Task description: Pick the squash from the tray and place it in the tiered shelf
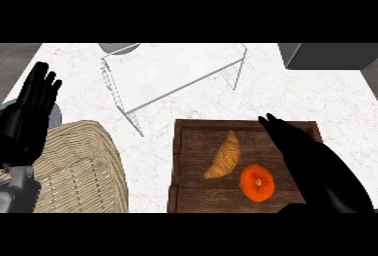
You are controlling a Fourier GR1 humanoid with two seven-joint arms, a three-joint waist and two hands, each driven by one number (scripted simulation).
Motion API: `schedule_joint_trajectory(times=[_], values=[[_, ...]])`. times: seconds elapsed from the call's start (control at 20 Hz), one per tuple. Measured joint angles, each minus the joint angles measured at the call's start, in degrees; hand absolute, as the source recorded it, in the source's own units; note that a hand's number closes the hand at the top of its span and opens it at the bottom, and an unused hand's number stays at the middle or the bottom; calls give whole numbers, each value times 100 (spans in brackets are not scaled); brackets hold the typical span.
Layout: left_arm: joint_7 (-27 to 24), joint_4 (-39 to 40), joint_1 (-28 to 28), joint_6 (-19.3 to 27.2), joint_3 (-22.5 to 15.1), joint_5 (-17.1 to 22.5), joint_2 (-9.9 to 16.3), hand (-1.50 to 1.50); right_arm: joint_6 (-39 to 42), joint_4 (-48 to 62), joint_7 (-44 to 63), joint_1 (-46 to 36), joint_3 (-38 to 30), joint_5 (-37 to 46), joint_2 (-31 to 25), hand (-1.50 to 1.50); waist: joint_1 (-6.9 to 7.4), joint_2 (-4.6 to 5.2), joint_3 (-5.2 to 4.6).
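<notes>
A dark wooden tray (193, 145) lies on the counter at lower centre. On it rest a tan elongated croissant (225, 156) and, just right of it, a round orange fruit (257, 183). My right hand (310, 160) hovers over the tray's right side with straight fingers, their tips pointing to the tray's far edge; it holds nothing and sits beside the orange fruit. The white wire tiered shelf (173, 72) stands behind the tray, up and to the left. At the left edge my left hand (31, 117) rests open, fingers up.
A woven wicker basket (77, 170) sits at lower left, beside the tray. A grey box (328, 55) stands at the top right corner, and a grey rounded object (118, 48) peeks out behind the shelf.
</notes>
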Motion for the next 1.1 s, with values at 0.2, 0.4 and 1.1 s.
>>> schedule_joint_trajectory(times=[0.2, 0.4, 1.1], values=[[36, -50, 45, -37, 83, -6, -5, 0, 129, 351, 157, -36, 394, 250, 7, -150, -19, -4, -7], [51, -62, 72, -18, 90, -70, -15, 0, 195, 662, 245, -127, 548, 451, 186, -150, -52, -5, 11], [42, -114, 149, -52, 155, -182, -36, 0, 199, 1323, 33, 266, 784, 1194, 819, -150, -132, -7, 50]])
